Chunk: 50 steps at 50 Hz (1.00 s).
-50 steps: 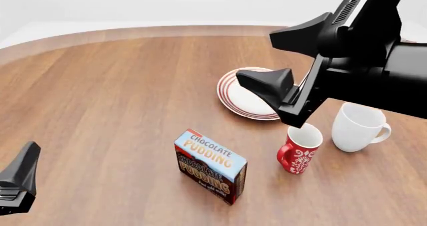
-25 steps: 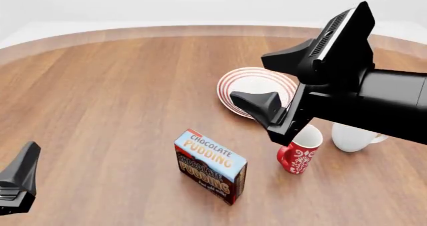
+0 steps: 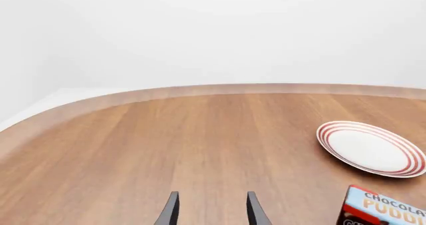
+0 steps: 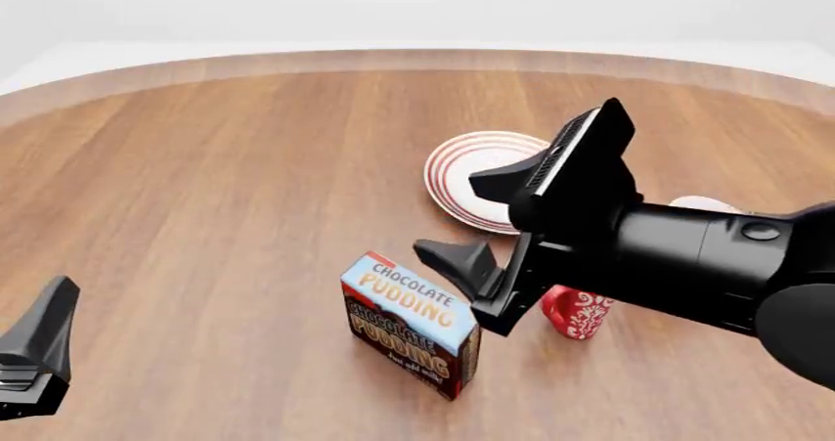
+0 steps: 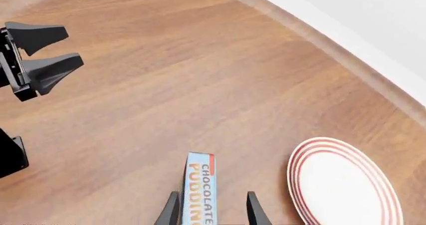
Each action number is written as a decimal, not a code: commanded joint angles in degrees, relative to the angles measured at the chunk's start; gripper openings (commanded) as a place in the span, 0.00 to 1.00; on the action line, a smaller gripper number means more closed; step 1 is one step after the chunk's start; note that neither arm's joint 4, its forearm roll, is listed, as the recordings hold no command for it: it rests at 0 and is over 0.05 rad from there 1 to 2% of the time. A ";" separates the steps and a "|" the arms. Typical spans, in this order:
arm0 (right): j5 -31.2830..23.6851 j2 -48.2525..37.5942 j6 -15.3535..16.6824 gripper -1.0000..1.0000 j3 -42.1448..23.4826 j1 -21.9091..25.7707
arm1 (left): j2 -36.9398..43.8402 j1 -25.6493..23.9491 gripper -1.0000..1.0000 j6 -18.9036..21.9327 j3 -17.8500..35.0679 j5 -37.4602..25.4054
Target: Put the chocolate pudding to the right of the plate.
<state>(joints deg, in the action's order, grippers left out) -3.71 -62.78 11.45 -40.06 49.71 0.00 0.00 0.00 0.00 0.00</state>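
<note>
Nearest, the left gripper (image 4: pixel 33 358) idles spread apart at the table's (image 4: pixel 235 197) near edge. The chocolate pudding (image 4: pixel 413 325) stands in front of the plate (image 4: pixel 460 167), ungrasped. The right gripper (image 4: pixel 503 236), fingers parted, has dropped from over the plate to just above the carton; next it should straddle and clamp.

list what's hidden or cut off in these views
- Front view: right arm covers most of the white mug and part of the red mug.
- Left wrist view: chocolate pudding cut by the frame edge.
- Front view: left end effector cropped.
</note>
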 commanded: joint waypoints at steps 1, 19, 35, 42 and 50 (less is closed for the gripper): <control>2.49 -2.50 -1.18 1.00 1.17 0.71 | 0.00 0.00 1.00 0.00 0.00 0.00; 5.77 -2.47 -3.44 1.00 5.26 -1.58 | 0.00 0.00 1.00 0.00 0.00 0.00; 8.88 -5.40 -5.07 1.00 7.10 -1.64 | 0.00 0.00 1.00 0.00 0.00 0.00; 9.43 -7.26 -5.80 1.00 6.18 -0.98 | 0.00 0.00 1.00 0.00 0.00 0.00; 10.20 -8.67 -6.38 1.00 6.21 -0.73 | 0.00 0.00 1.00 0.00 0.00 0.00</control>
<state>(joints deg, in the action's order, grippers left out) 5.40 -69.64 5.86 -33.90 48.64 0.00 0.00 0.00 0.00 0.00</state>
